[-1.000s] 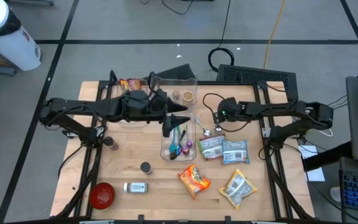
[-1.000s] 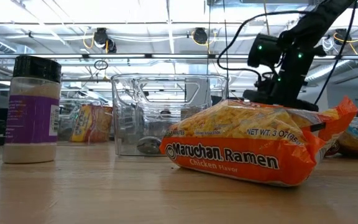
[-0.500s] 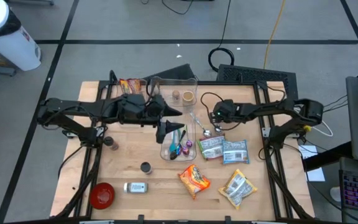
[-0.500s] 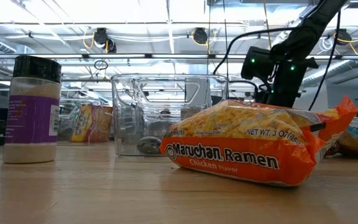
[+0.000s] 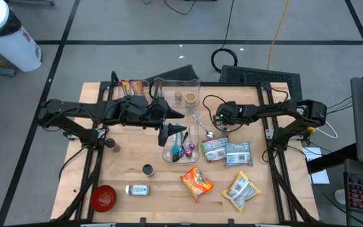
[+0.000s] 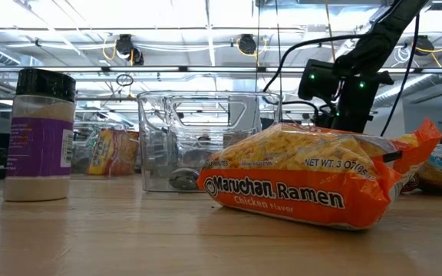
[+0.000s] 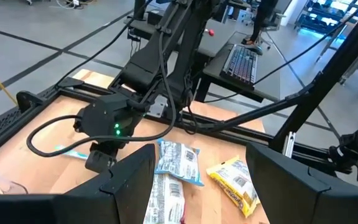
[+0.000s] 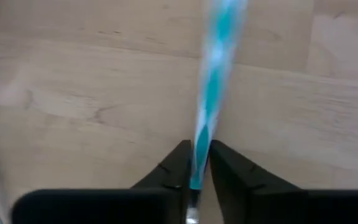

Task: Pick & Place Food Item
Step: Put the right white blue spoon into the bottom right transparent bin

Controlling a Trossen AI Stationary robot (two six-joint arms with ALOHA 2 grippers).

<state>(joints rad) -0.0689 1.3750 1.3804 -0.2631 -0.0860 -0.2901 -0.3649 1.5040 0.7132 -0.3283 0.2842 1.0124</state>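
Right wrist view: we see the right gripper [image 8: 196,163] now clamped on a teal-striped utensil handle [image 8: 214,74] over bare table [image 8: 73,81]; a second ago its fingers were apart. High view: it sits just right of the clear bin [image 5: 191,144]. Left gripper [image 5: 166,130] stays apart, unchanged, above that bin.

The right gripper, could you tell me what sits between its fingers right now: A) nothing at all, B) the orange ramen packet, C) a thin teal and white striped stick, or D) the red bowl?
C: in the right wrist view the right gripper has its two dark fingers closed against a thin teal and white striped stick just above the wooden table.
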